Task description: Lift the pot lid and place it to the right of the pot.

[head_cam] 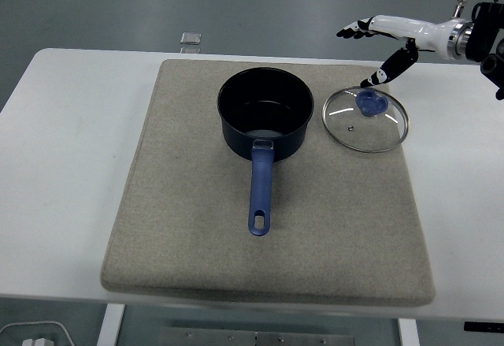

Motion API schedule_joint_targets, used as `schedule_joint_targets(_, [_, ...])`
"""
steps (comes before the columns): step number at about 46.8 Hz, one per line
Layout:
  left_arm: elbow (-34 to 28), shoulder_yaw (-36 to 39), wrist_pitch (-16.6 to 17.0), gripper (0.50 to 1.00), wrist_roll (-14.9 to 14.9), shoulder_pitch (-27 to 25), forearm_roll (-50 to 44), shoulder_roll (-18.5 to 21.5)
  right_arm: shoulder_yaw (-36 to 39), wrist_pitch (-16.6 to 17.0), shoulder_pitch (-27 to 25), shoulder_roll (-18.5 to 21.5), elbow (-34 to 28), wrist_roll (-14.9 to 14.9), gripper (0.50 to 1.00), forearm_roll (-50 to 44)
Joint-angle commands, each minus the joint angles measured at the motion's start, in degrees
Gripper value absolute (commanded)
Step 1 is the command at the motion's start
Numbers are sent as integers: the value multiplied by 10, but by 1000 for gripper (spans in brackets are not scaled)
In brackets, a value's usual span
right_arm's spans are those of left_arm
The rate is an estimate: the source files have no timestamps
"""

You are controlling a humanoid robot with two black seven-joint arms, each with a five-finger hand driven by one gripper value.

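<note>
- One hand shows in our view: the right hand (376, 45), white on the back with black fingers (352, 31), reaches in from the right edge and hangs in the air with nothing in it.
- We see its fingers stretched out and apart, pointing left, while the thumb (386, 68) angles down toward the lid.
- Just below the thumb tip lies the lid (365, 119), a round disc of clear glass with a thin, shiny metal rim and a small vent hole.
- Its knob (370, 103) is blue, rounded and glossy, and sits close under the thumb tip; we cannot tell whether the two touch.
- We find the lid lying flat on the mat (268, 243), to the right of the pot (263, 116) and just beside it, with a narrow gap between.
- Left of the fingers, the pot stands upright and uncovered: dark blue, round, deep, smooth-walled and dark inside.
- Its long blue handle (261, 191) points toward the near edge and has a hanging hole at its end.
- We see a square, beige, coarse, felt-like mat covering most of the smooth white table (63, 165).
- Far left of the fingers, past the mat's far edge, a small grey metal piece sits beyond the table's edge.
</note>
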Motion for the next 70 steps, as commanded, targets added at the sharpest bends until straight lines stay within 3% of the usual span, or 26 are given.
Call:
schedule_joint_targets(1, [0,0,0,1000,0,-1,0,0,0,-3,-3,1,-1,-1,921,55])
schedule_joint_targets(27, [0,0,0,1000,0,-1,0,0,2,-8,-34,13,-3,-12,921,390])
schedule_joint_targets(34, [0,0,0,1000,0,0,0,0,5,-25,-46,23,-4,-52,921,465])
schedule_joint_targets(46, [0,0,0,1000,0,-1,0,0,58,-12,-66,26,-4,-116,921,592])
schedule_joint_targets(56, [0,0,0,1000,0,0,0,0,65,8,-79,27,-4,-127,921,699])
schedule_joint_targets(70, [0,-1,0,1000,0,0,0,0,64,9,-85,33,-3,-150,921,809])
